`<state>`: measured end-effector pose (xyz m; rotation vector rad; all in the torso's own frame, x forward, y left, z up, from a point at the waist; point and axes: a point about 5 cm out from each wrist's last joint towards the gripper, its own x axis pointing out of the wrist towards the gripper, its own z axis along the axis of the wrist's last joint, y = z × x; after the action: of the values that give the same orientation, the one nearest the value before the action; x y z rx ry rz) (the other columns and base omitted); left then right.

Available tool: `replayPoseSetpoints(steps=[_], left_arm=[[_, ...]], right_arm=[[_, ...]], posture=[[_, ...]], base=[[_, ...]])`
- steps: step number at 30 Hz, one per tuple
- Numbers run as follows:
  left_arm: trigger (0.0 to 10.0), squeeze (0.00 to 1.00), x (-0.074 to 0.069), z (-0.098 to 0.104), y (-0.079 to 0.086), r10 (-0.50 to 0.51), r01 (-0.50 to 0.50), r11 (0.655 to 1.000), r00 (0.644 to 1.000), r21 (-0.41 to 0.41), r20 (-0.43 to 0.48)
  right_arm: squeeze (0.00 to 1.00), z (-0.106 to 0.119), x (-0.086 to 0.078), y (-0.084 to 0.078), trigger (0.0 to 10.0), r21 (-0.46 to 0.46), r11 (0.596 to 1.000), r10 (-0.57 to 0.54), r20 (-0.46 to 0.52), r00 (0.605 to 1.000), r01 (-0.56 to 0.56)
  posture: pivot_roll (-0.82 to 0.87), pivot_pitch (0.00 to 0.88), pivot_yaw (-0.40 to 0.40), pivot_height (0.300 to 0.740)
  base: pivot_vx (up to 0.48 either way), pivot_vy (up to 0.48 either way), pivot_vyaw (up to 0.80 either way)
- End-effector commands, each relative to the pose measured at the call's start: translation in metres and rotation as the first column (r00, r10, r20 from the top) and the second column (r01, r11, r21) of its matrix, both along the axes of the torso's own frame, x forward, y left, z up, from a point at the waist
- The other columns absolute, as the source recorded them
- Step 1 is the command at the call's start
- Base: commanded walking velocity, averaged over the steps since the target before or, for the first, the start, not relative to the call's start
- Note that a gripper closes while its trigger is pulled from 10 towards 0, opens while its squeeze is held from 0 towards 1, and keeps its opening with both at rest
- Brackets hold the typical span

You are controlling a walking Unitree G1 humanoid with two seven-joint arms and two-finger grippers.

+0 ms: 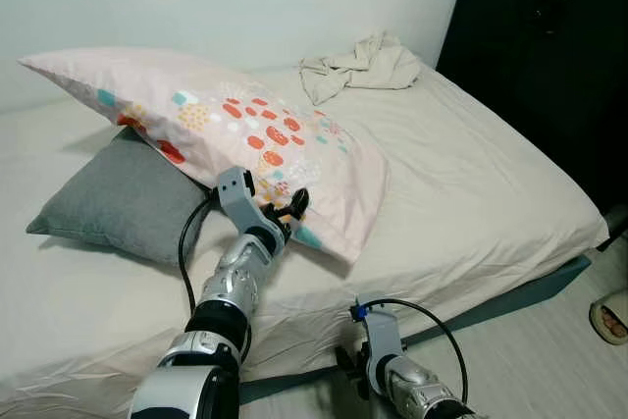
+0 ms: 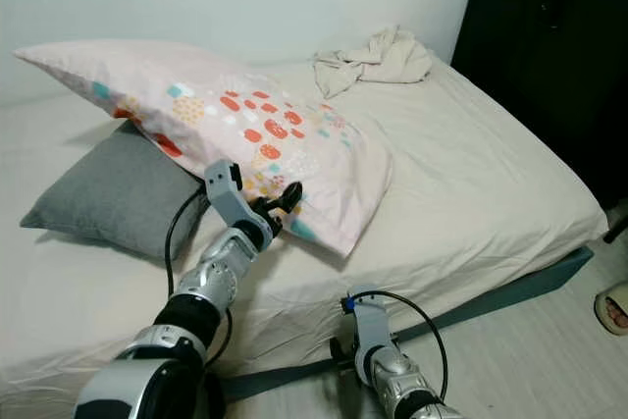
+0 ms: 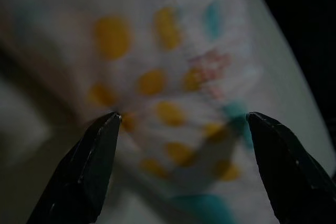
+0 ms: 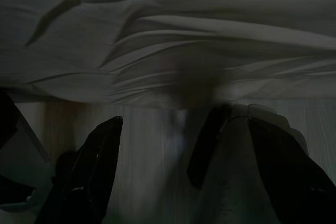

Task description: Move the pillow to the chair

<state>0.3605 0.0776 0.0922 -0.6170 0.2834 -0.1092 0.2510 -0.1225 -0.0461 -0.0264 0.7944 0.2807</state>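
From the head cameras, the step in hand looks like the grasp: the left hand (image 1: 285,211) reaches out over the bed (image 1: 471,174) to the near lower edge of the patterned pillow (image 1: 245,125), its fingers apart and just at the fabric. To do it well, I judge the fingers should push a little further so they straddle a thick fold of the corner, then close firmly; a pinch of loose cover alone could slip. The pillow lies slanted across the bed, its far end propped on a grey cushion (image 1: 123,193), and the hand meets it from below and in front. The right hand (image 1: 358,360) hangs idle beside the bed edge.

In the left wrist view, both fingertips (image 3: 105,129) stand wide apart with the dotted pillow cover between and just beyond them, blurred.

In the right wrist view, that hand's fingers (image 4: 102,150) are spread, facing the hanging sheet (image 4: 168,35) and floor.
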Motion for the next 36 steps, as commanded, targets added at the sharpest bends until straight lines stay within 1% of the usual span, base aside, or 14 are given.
replayPoseSetpoints(steps=[1,2,4,6,7,10,12,14,21,24,28,33,34,36], left_arm=[[10.0,1.0,-0.003,0.008,-0.035,-0.032,0.032,0.999,0.999,-0.037,-0.001],[10.0,1.0,-0.003,0.008,-0.035,-0.032,0.032,0.999,0.999,-0.037,-0.001],[10.0,1.0,0.004,0.013,-0.017,0.079,-0.079,0.994,0.997,-0.07,-0.007],[10.0,1.0,0.006,0.015,-0.013,0.102,-0.102,0.992,0.995,-0.077,-0.004],[10.0,1.0,0.013,0.026,-0.002,0.141,-0.138,0.985,0.99,-0.106,0.027],[10.0,1.0,0.019,0.036,0.005,0.169,-0.161,0.977,0.984,-0.14,0.05],[10.0,1.0,0.021,0.041,0.003,0.145,-0.131,0.972,0.988,-0.195,0.058],[10.0,1.0,0.022,0.044,-0.001,0.127,-0.113,0.971,0.99,-0.212,0.056],[10.0,1.0,0.02,0.039,-0.01,0.124,-0.119,0.98,0.992,-0.159,0.023],[10.0,1.0,0.018,0.034,-0.011,0.138,-0.138,0.989,0.99,-0.046,0.0],[10.0,1.0,0.016,0.026,-0.008,0.174,-0.17,0.982,0.984,0.089,-0.045],[10.0,1.0,0.014,0.025,-0.019,0.146,-0.144,0.989,0.986,0.033,-0.077],[10.0,1.0,0.013,0.028,-0.03,0.106,-0.108,0.994,0.991,-0.025,-0.085],[10.0,1.0,0.013,0.032,-0.042,0.062,-0.071,0.993,0.993,-0.094,-0.096]], right_arm=[[0.0,-0.004,-0.005,0.004,10.0,0.01,1.0,-0.001,-0.023,1.0,0.001],[0.0,-0.004,-0.005,0.004,10.0,0.01,1.0,-0.001,-0.023,1.0,0.001],[0.0,-0.004,-0.005,0.006,10.0,0.016,1.0,0.002,-0.018,1.0,-0.002],[0.0,-0.004,-0.005,0.006,10.0,0.018,1.0,0.002,-0.018,1.0,-0.001],[0.0,-0.004,-0.006,0.006,10.0,0.018,1.0,0.001,-0.019,1.0,0.0],[0.0,-0.006,-0.009,0.004,10.0,0.012,1.0,0.0,-0.025,1.0,0.0],[0.0,-0.007,-0.01,0.002,10.0,0.005,1.0,-0.001,-0.03,1.0,0.001],[0.0,-0.007,-0.01,0.001,10.0,0.002,1.0,-0.002,-0.031,1.0,0.002],[0.0,-0.006,-0.009,0.005,10.0,0.018,1.0,-0.011,-0.022,1.0,0.011],[0.0,-0.005,-0.008,0.009,10.0,0.042,0.999,-0.02,-0.007,1.0,0.02],[0.0,-0.005,-0.009,0.012,10.0,0.066,0.997,-0.035,0.005,0.999,0.034],[0.0,-0.006,-0.012,0.013,10.0,0.084,0.995,-0.054,0.008,0.999,0.053],[0.0,-0.007,-0.013,0.013,10.0,0.087,0.994,-0.06,0.008,0.998,0.059],[0.0,-0.008,-0.015,0.011,10.0,0.086,0.994,-0.067,0.004,0.998,0.067]], posture=[[-0.08,0.101,0.043,0.537],[-0.08,0.101,0.043,0.537],[-0.08,0.11,0.045,0.537],[-0.08,0.11,0.045,0.537],[-0.08,0.116,0.046,0.537],[-0.08,0.119,0.044,0.537],[-0.08,0.119,0.044,0.537],[-0.08,0.123,0.044,0.537],[-0.09,0.166,0.062,0.537],[-0.1,0.214,0.081,0.537],[-0.1,0.264,0.103,0.537],[-0.1,0.306,0.121,0.537],[-0.1,0.318,0.127,0.537],[-0.1,0.324,0.131,0.537]], base=[[0.0,0.0,0.0],[0.0,0.0,0.0],[0.0,0.0,0.0],[0.0,0.0,0.0],[0.0,0.0,0.0],[0.0,0.0,0.0],[0.0,0.0,0.0],[0.0,0.0,0.0],[0.0,0.0,0.0],[0.0,0.0,0.0],[0.0,0.0,0.0],[0.0,0.0,0.0],[0.0,0.0,0.0],[0.0,0.0,0.0]])
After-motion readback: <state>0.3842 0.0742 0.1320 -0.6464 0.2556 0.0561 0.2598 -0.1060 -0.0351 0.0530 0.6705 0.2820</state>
